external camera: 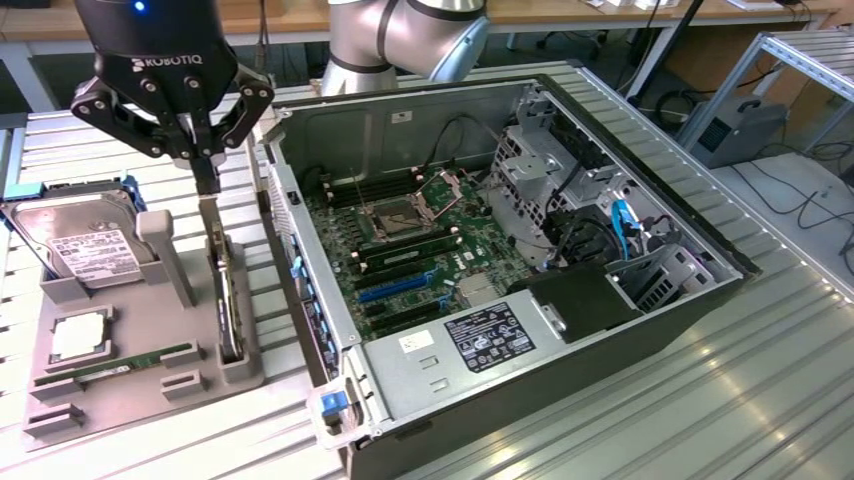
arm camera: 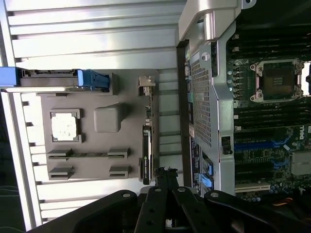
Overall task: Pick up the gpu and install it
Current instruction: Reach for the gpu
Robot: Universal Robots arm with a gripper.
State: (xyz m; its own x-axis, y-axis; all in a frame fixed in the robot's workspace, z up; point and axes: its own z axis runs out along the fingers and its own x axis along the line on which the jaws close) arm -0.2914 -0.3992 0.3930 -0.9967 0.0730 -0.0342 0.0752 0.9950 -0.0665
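Observation:
The gpu [external camera: 227, 300] stands on edge in a slot of the grey holder [external camera: 120, 385], its silver bracket end toward the back. My gripper [external camera: 204, 178] hangs above that bracket end with its fingers shut together and nothing between them. Seen from the wrist, the gpu [arm camera: 146, 155] is a thin dark strip far below, and the gripper [arm camera: 164, 174] sits slightly to one side of it. The open computer case [external camera: 387, 130] lies on the exterior view's right of the holder, with its motherboard [external camera: 400, 250] and blue card slots [external camera: 394, 285] exposed.
The holder [arm camera: 90, 164] also carries a silver hard drive [external camera: 80, 245], a CPU [external camera: 80, 335] and a narrow RAM stick [external camera: 120, 365]. The case's metal side wall [arm camera: 204, 97] rises between holder and motherboard [arm camera: 272, 121]. Everything rests on a ribbed metal table [external camera: 747, 400].

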